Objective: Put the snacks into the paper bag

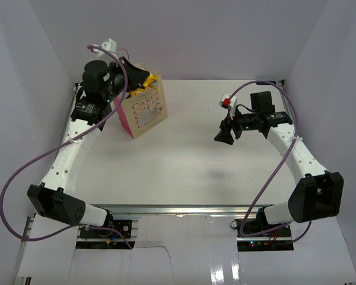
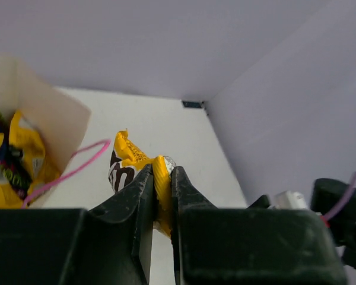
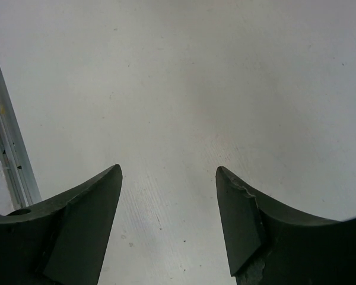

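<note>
Left wrist view alone shows left tool (image 2: 163,173) pinching yellow bar (image 2: 129,155); right tool (image 3: 168,170) spread.

snacks (image 2: 9,157) in paper bag (image 1: 147,116) (far left)

Bright, even light is given from overhead; the white table (image 1: 184,166) is slightly washed out. A soft, faint shadow is thrown on its right half. Glare is seen on the glossy near strip (image 1: 225,270). The walls (image 1: 225,41) are tinted lavender. In the wrist views the left gripper (image 2: 163,172) and right gripper (image 3: 167,172) are rendered near-black and soft-edged. The yellow snack packet (image 2: 130,157) is kept sharp and saturated.
</note>
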`<state>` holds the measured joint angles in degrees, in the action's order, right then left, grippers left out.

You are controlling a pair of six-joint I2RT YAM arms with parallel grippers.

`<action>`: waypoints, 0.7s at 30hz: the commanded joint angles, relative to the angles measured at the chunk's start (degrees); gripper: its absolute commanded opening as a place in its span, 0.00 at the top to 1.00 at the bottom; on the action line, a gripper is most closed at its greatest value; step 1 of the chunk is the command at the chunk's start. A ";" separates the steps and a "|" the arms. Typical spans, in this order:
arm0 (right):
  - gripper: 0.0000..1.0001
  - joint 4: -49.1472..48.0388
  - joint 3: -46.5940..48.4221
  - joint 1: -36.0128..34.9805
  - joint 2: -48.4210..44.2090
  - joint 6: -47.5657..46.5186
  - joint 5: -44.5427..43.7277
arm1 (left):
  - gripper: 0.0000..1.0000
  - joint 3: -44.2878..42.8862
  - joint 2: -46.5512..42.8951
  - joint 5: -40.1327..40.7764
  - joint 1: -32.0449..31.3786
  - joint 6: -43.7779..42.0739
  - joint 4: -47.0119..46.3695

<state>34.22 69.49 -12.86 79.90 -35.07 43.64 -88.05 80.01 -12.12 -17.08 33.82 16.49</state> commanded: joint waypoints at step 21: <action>0.30 -1.52 -5.25 1.44 -2.47 0.26 -0.74 | 0.40 -11.01 12.98 -7.92 15.76 1.87 -3.05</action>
<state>34.06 64.55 -11.81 78.78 -35.00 43.27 -97.45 94.74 -20.64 -0.99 37.71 11.09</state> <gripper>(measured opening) 0.702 0.523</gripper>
